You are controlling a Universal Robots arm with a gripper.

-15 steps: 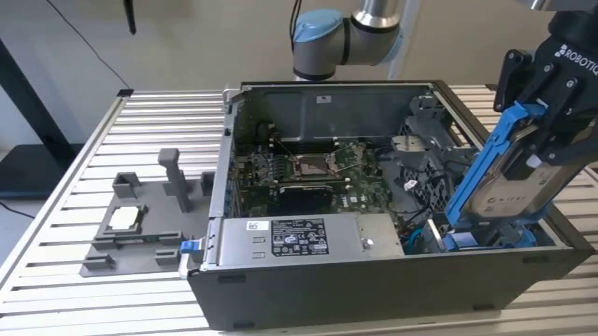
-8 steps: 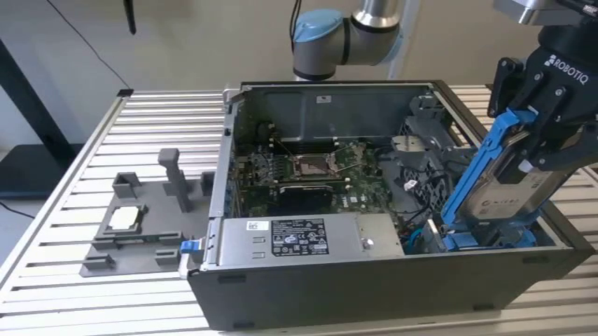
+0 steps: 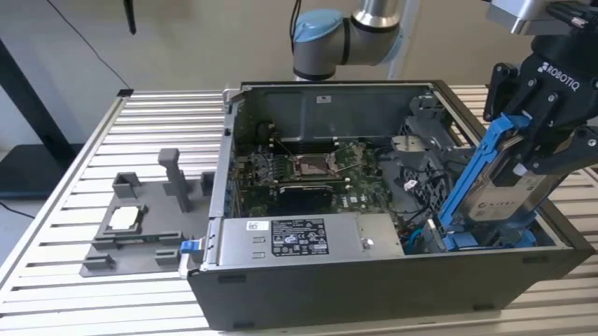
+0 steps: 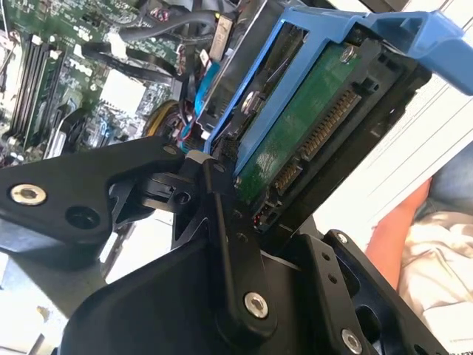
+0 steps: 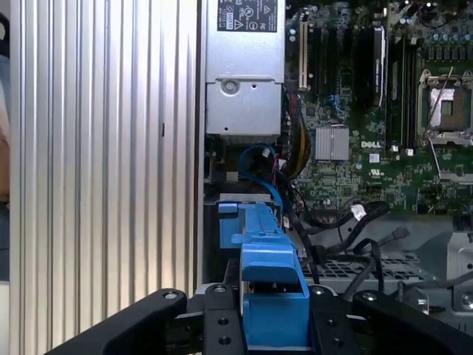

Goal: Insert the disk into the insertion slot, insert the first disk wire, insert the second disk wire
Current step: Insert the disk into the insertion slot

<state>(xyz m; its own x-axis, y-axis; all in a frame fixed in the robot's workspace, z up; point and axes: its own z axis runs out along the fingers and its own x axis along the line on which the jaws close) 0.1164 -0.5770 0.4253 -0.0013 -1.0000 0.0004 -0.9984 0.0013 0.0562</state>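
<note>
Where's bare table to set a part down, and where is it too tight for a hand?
Free: table slats beyond the grey fixture at the exterior view's left, and the strip in front of it. Crowded: inside the case, where the gripper holds the disk tilted among cables.

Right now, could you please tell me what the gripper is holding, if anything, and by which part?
The gripper holds the disk, clamped across the upper end of its blue carrier.
</note>
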